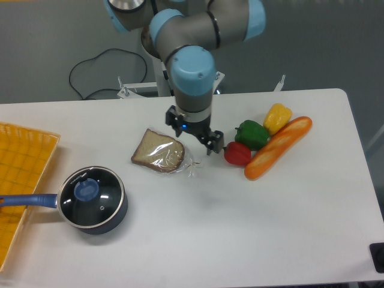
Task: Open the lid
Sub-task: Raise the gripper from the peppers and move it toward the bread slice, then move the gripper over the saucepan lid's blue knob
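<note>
The lid [96, 198] is round clear glass with a metal rim and a blue knob [86, 190]. It sits closed on a dark blue saucepan [111, 219] at the front left of the table, whose long blue handle [27, 200] points left. My gripper [197, 135] hangs over the table's middle, well to the right of and behind the pan, beside a wrapped slice of bread [159, 151]. Its fingers [214, 144] stand apart and hold nothing.
A yellow basket stands at the left edge under the pan handle. A red pepper [237, 153], a green pepper [252, 134], a yellow pepper [277, 117] and a baguette [278, 147] lie right of the gripper. A cable [96, 72] runs behind the table.
</note>
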Action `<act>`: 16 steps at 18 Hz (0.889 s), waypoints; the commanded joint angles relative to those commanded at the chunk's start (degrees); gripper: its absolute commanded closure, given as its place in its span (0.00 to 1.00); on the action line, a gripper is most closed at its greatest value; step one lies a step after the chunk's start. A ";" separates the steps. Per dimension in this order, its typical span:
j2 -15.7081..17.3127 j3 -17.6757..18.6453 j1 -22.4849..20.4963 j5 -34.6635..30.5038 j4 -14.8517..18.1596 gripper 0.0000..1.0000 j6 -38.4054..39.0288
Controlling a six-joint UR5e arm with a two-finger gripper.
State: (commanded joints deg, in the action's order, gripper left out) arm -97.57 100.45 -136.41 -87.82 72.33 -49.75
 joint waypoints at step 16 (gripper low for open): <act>2.65 1.33 12.65 -0.86 0.61 0.00 17.58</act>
State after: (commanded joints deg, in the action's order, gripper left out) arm -94.92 101.78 -123.76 -88.68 72.95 -32.17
